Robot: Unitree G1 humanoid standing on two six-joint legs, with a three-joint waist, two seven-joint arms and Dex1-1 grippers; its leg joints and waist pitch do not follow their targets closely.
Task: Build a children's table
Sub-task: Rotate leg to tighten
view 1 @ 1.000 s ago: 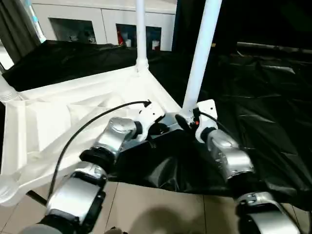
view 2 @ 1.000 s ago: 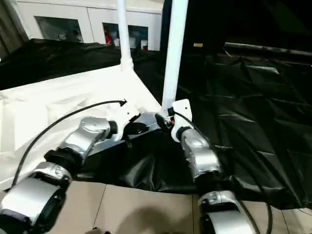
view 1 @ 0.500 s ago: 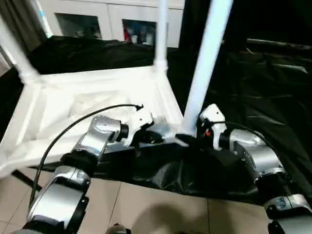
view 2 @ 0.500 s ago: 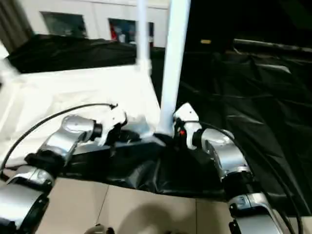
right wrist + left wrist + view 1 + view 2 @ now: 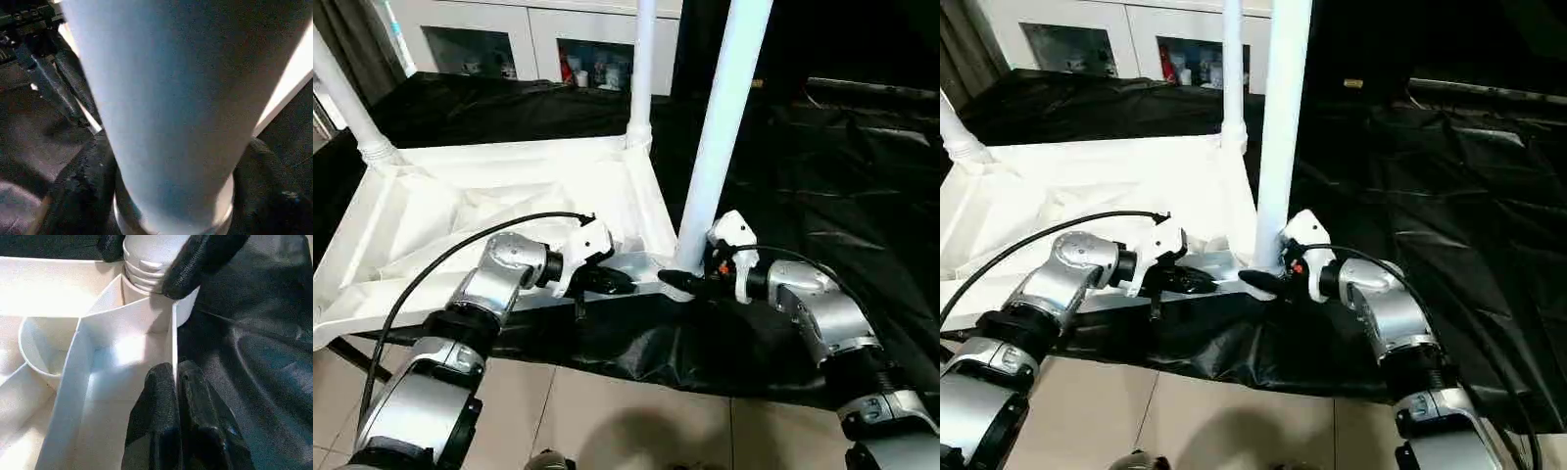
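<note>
The children's table top (image 5: 460, 206) lies upside down on black sheeting, ribs up. Three white legs stand upright in its corner sockets: the near right leg (image 5: 720, 127), a far leg (image 5: 641, 69) and a left leg (image 5: 347, 103). My left gripper (image 5: 612, 282) is shut on the top's thin near rim (image 5: 173, 357), just beside the near right corner. My right gripper (image 5: 677, 282) reaches in from the right. Its fingers (image 5: 80, 186) press on both sides of the near right leg's base, where the ridged collar (image 5: 146, 264) meets the socket.
Crumpled black sheeting (image 5: 822, 176) covers the surface to the right and hangs over the near edge. Beige floor tiles (image 5: 626, 421) lie below it. White cabinets (image 5: 529, 39) stand at the back. A black cable (image 5: 460, 255) arcs over my left forearm.
The head views have shifted. My right gripper has swung round the leg's base from the near side to the right and its fingers have drawn in. The left gripper keeps its hold.
</note>
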